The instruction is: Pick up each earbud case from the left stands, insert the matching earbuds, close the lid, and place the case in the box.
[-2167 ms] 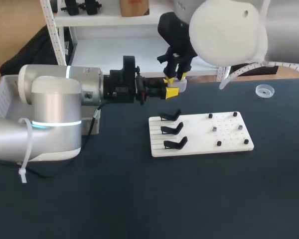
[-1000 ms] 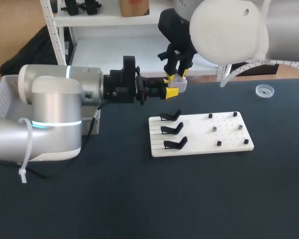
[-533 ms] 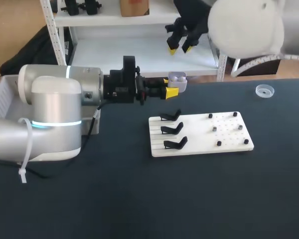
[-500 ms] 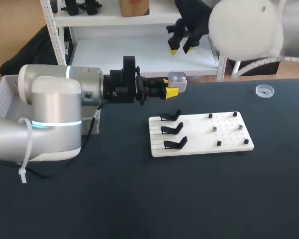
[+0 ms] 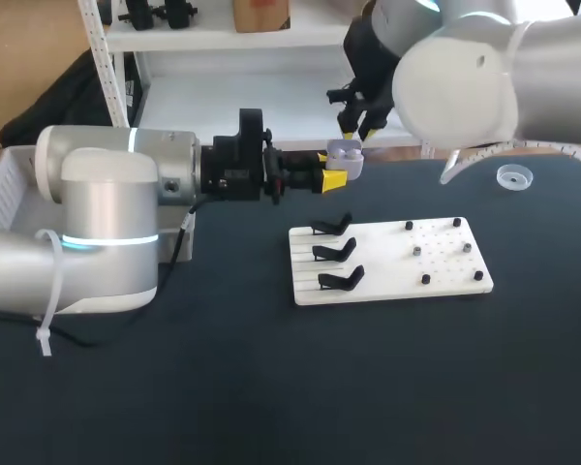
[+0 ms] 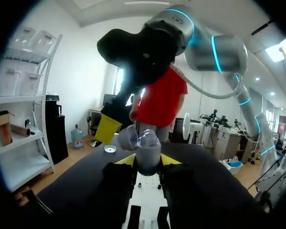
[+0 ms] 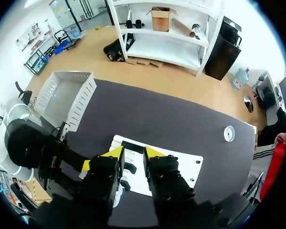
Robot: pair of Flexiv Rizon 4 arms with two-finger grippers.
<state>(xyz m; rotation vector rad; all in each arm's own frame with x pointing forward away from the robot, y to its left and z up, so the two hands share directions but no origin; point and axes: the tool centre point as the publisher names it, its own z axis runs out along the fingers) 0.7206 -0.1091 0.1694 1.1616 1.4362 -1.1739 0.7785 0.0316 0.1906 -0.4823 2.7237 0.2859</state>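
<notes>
A small grey earbud case [image 5: 345, 152] hangs in the air beyond the board's far left corner, lid up, with my left gripper [image 5: 335, 176] shut on its body. In the left wrist view the case [image 6: 148, 153] sits between the yellow tips, its open lid [image 6: 128, 137] tilted to one side. My right gripper [image 5: 354, 128] hovers just above the case, fingers pointing down with a narrow gap and nothing seen between them. In its own view the right gripper [image 7: 133, 153] looks down on the white board [image 7: 183, 161]. Three black stands [image 5: 335, 252] on the board are bare.
The white board [image 5: 445, 263] lies mid-table with small dark and grey pieces [image 5: 417, 250] on its right half. A clear round dish [image 5: 513, 176] sits at the far right. A white slatted box [image 5: 2, 192] stands off the table's left side, also the box [image 7: 69, 95].
My right gripper lifted away from the case toward the shelf, then came back down over it with its fingers closer together. The left arm and case stayed still.
</notes>
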